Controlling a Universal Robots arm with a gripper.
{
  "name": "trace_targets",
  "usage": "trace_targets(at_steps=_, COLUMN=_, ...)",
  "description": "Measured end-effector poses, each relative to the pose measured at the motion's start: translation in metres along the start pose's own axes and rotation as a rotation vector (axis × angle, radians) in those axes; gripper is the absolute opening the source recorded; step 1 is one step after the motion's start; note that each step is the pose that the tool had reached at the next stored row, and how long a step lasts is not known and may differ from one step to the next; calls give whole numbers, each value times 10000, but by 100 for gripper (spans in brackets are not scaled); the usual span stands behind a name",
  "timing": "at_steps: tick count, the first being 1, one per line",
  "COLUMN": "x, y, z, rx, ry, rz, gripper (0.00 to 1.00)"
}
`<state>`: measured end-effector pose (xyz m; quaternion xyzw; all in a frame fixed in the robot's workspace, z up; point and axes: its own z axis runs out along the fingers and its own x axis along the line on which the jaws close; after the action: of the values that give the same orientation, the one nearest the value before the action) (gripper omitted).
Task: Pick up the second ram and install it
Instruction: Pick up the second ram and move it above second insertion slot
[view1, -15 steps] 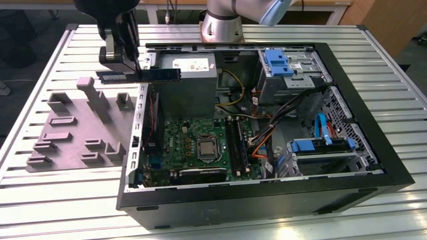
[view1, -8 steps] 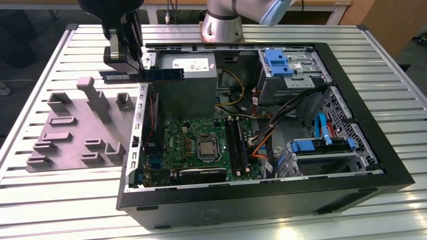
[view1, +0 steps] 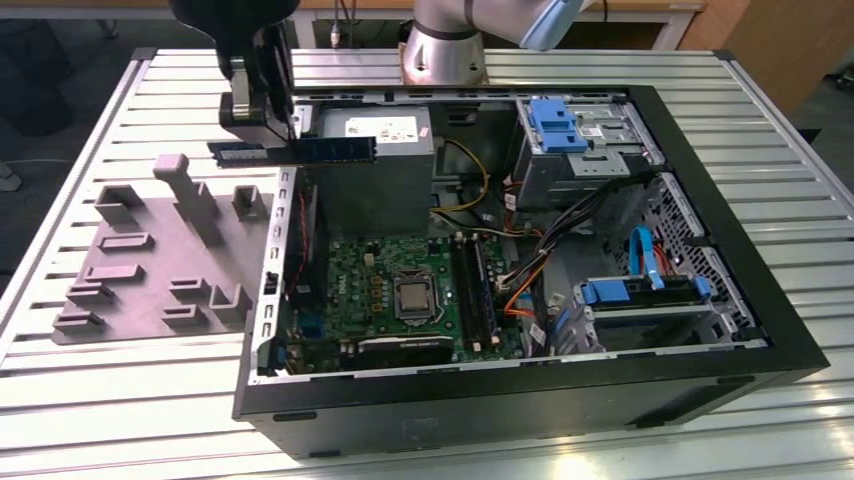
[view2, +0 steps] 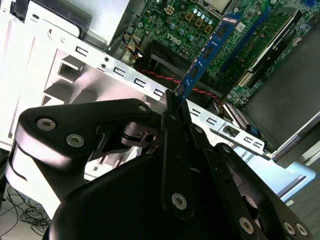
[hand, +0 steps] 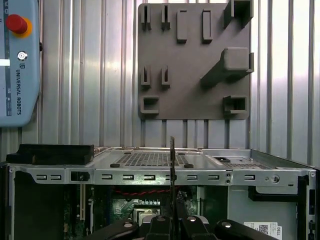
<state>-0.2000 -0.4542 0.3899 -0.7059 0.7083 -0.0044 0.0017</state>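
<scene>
Dark lettering is running down the blue pendant (hand: 17, 60) in the first wrist view; a printed white sticker (hand: 262, 228) is sitting on the case wall (hand: 260, 205). In the second wrist view a white logo (view2: 179, 36) is showing on the green motherboard (view2: 165, 15). Upper middle of the exterior view, a printed label (view1: 380, 128) is lying on the power supply (view1: 374, 195).

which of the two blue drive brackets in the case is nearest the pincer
The blue bracket beside the grey power supply. The other blue bracket lies farther from the pincer holding the ram.
</scene>
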Motion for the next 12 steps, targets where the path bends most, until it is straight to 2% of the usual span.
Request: trace_targets(at_steps=12, x=0, y=-101, z=1, rx=0, ry=0, rz=0, gripper=14)
